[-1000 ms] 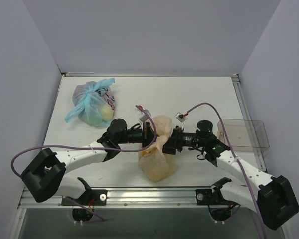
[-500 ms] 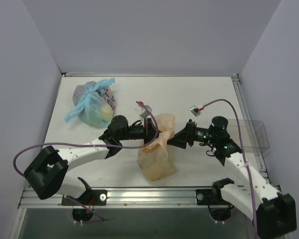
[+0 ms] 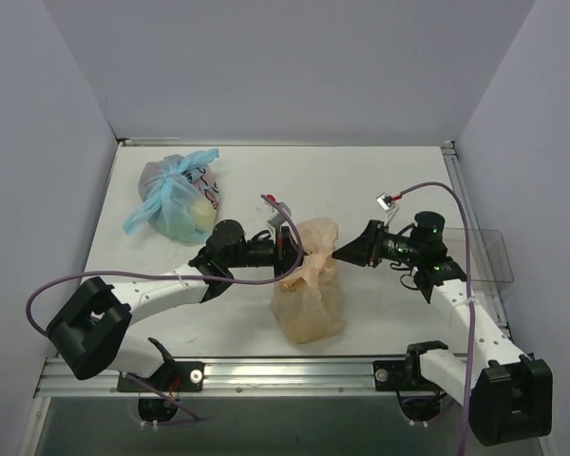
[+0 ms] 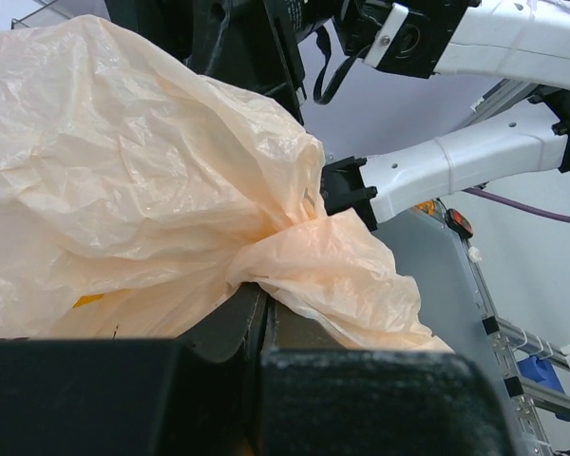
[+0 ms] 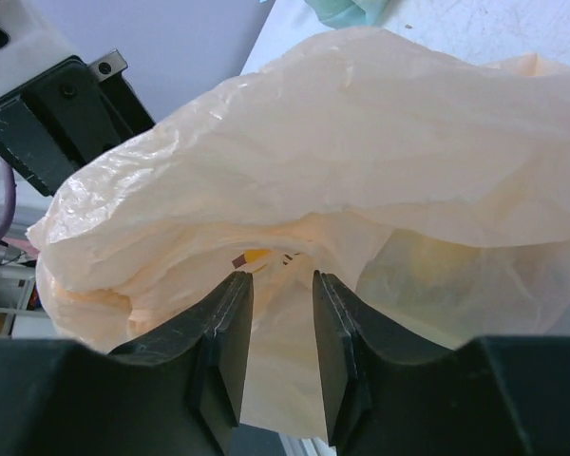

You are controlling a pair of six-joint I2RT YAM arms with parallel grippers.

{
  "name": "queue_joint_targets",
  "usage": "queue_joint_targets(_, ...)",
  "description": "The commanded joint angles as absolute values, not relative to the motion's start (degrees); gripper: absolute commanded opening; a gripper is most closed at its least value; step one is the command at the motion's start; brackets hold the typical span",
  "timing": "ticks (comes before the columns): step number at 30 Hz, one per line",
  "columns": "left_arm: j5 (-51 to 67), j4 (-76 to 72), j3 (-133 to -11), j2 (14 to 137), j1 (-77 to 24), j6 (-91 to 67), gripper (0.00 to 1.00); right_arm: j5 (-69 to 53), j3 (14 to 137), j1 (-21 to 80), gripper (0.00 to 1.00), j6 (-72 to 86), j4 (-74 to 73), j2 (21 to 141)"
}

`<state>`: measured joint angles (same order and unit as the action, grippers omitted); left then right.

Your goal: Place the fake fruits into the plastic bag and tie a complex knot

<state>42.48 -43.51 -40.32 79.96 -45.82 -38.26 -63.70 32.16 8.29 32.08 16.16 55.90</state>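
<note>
left gripper (image 3: 288, 255) fully closed, clamped on the gathered neck of the plastic bag (image 3: 309, 309). on my left wrist view the peach film bunches right into the pinch and fans out on both sides of it.

right gripper (image 3: 339, 253) partly open, narrow gap between the fingers (image 5: 230, 332). tips are right up against the bag's top fold from the right side. film shows through the gap, but i see nothing pinched in it.

bag body sits on the bench (image 3: 380, 190) near the near edge, about mid-width, between my two arms. its top is pulled up and to the left into my left gripper. cannot tell if the bunched neck is tied into a knot. a small yellow patch shows through the film; can't tell what it is.

other stuff: blue-handled bag (image 3: 176, 201) toward the far left corner, well apart. clear plastic box (image 3: 484, 256) at the right edge, beside my right arm.
</note>
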Motion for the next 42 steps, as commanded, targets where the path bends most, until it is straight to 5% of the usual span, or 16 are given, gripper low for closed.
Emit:
queue_joint_targets(1, 42.89, -45.7, -40.34, 80.33, -45.09, -36.74, 0.0, -65.91, 31.56, 9.31, 0.33, 35.5, 24.6, 55.99)
queue_joint_targets(5, 42.8, -45.53, -40.43, 80.95, -45.0, -36.12, 0.0, -67.67, 29.27, 12.21, 0.49, 34.46, 24.61, 52.49)
queue_joint_targets(10, 43.16, -46.4, -41.04, 82.26, -45.09, -36.74, 0.0, -66.27, 27.69, 17.65, 0.56, 29.63, 20.31, 50.62)
queue_joint_targets(14, 43.68, -48.07, -42.19, 83.05, -45.7, -37.88, 0.0, -63.46, 27.77, 19.6, 0.75, 28.74, 23.01, 53.69)
queue_joint_targets(36, 46.85, -50.54, -43.33, 84.81, -48.96, -35.25, 0.0, -56.79, 37.44, 27.33, 0.77, 41.39, 46.49, 64.16)
queue_joint_targets(42, 46.58, -48.43, -42.01, 84.29, -47.37, -33.66, 0.0, -59.93, 33.84, 24.27, 0.81, 36.49, 39.75, 61.44)
